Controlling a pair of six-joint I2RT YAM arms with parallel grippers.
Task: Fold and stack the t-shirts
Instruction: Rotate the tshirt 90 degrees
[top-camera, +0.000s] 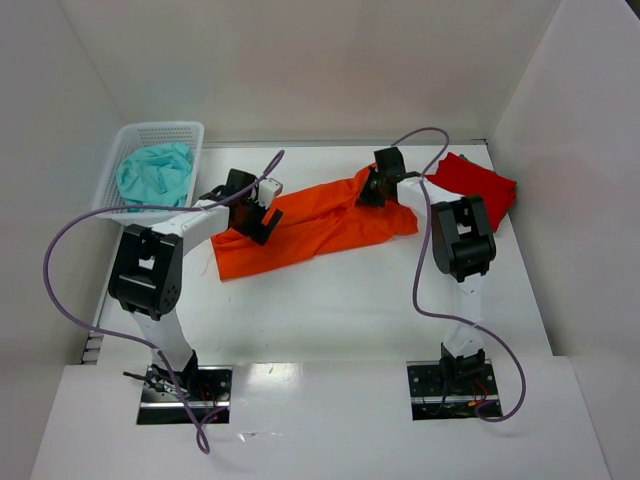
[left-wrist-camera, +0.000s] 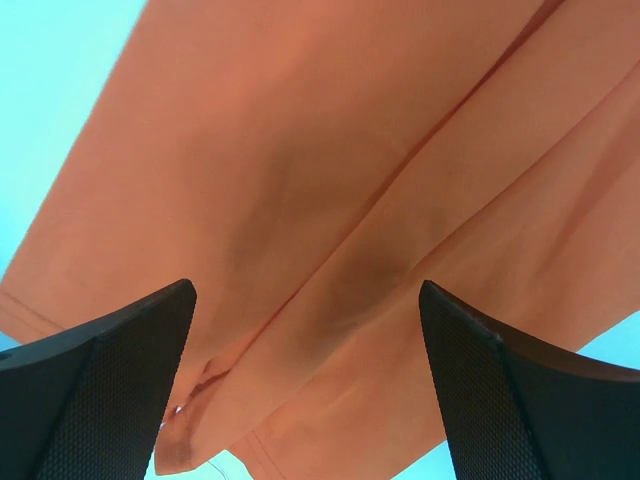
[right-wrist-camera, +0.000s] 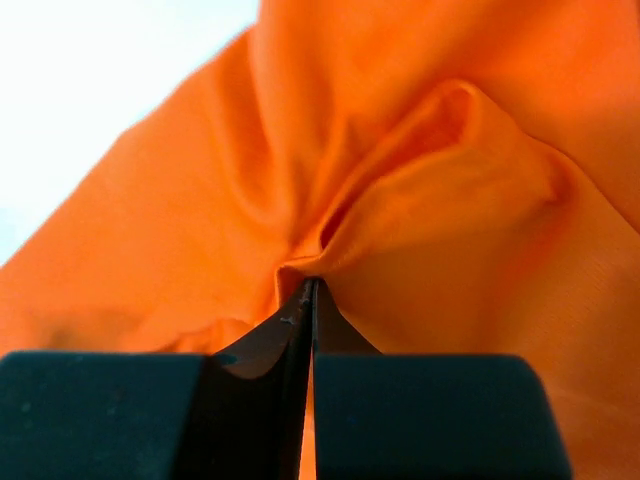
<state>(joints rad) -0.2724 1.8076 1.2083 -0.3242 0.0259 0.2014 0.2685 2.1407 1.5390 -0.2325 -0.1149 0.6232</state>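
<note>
The bright orange t-shirt (top-camera: 310, 228) lies stretched across the middle of the table, partly folded and wrinkled. It fills the left wrist view (left-wrist-camera: 330, 180) and the right wrist view (right-wrist-camera: 420, 200). The deeper red t-shirt (top-camera: 478, 183) lies folded at the far right. My left gripper (top-camera: 256, 222) is open, its fingers (left-wrist-camera: 110, 370) spread just above the orange shirt's left part. My right gripper (top-camera: 372, 190) is shut on a pinched fold of the orange shirt's right part (right-wrist-camera: 310, 285).
A white mesh basket (top-camera: 186, 134) at the far left holds a teal cloth (top-camera: 154, 172). White walls enclose the table on the left, back and right. Purple cables loop over both arms.
</note>
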